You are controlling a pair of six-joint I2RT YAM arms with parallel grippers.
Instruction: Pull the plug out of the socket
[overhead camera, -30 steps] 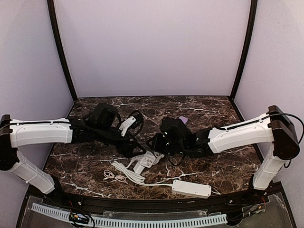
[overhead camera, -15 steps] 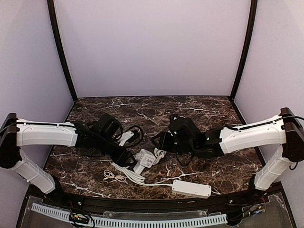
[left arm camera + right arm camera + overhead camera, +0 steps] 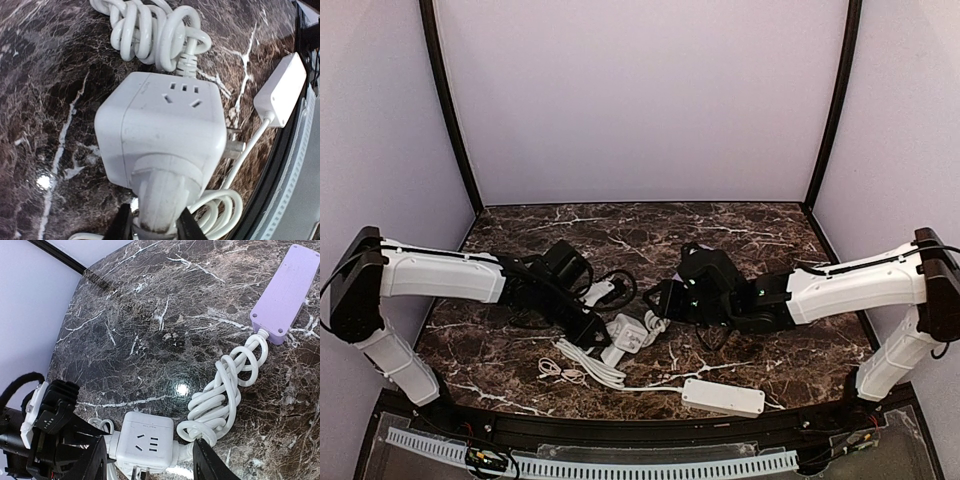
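The socket (image 3: 160, 130), a white cube with outlet holes (image 3: 630, 336), lies on the marble between both arms. In its near face sits the plug (image 3: 162, 195), a white ribbed head, and my left gripper (image 3: 157, 227) is shut on it, one black finger (image 3: 122, 225) pressed to each side. In the right wrist view the plug (image 3: 111, 444) shows at the cube's (image 3: 147, 440) left side. My right gripper (image 3: 150, 462) is open, its fingers standing wide of the cube, not touching it. Metal prongs (image 3: 232, 145) stick out of the cube.
A second thick coiled cord (image 3: 225, 390) enters the cube's other side and runs to a lilac power strip (image 3: 287, 290). A long white power strip (image 3: 722, 397) lies near the front edge, its cord coiled (image 3: 582, 362) beside the left gripper.
My left gripper has come in and closed on the plug. My right gripper has opened and drawn back slightly.
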